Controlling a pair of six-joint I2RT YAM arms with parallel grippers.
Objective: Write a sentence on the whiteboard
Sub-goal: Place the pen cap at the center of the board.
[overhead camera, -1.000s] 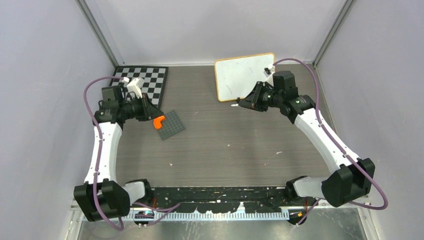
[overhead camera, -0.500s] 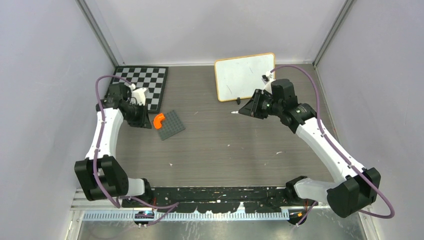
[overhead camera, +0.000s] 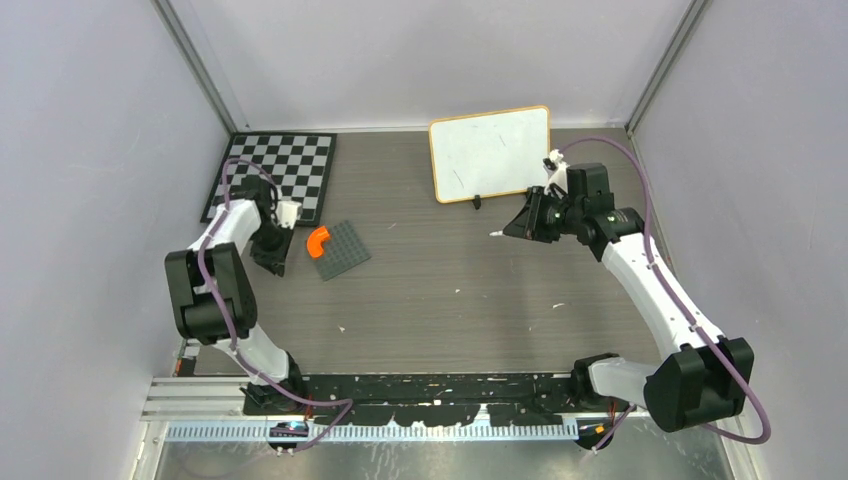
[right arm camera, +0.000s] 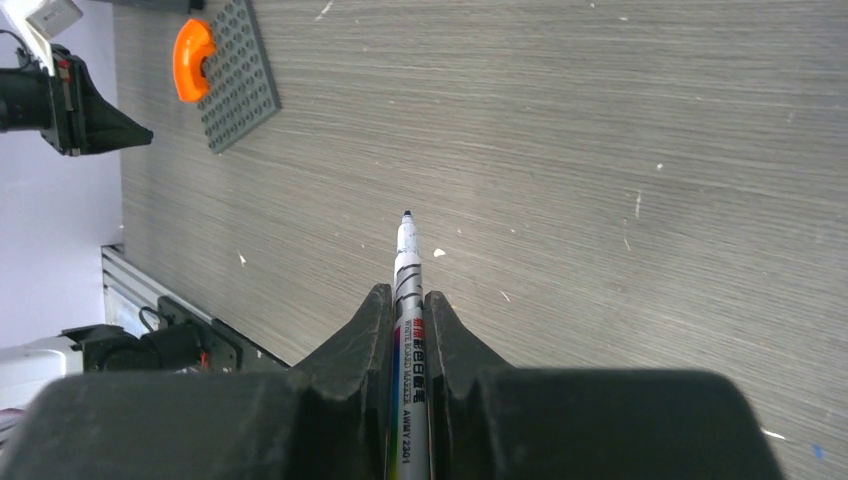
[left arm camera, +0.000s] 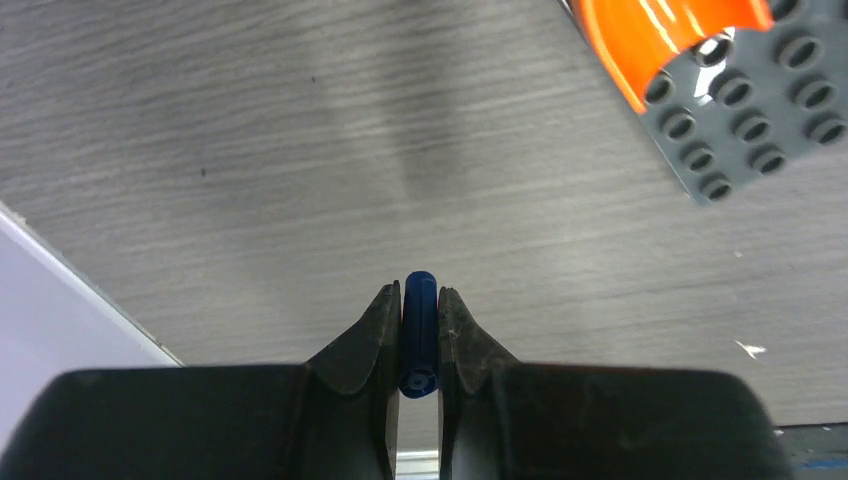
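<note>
The whiteboard (overhead camera: 490, 153) with its light-orange frame stands at the back of the table. No blue sentence shows on it, only faint dark stray marks. My right gripper (overhead camera: 515, 228) (right arm camera: 405, 295) is shut on a white uncapped whiteboard marker (right arm camera: 407, 262). It hangs over the table in front of the board's lower right corner, apart from it, tip pointing left. My left gripper (overhead camera: 272, 260) (left arm camera: 420, 295) is shut on the marker's blue cap (left arm camera: 420, 335), low over the table left of the grey plate.
A grey studded plate (overhead camera: 342, 250) (left arm camera: 760, 110) carries an orange curved piece (overhead camera: 317, 241) (left arm camera: 660, 30) on its left edge. A checkerboard (overhead camera: 275, 170) lies at the back left. The left wall's foot (left arm camera: 60, 300) is close to my left gripper.
My right gripper has drawn the marker away from the whiteboard, rightward and toward the near side. My left arm has folded back, taking the cap left and away from the orange piece.
</note>
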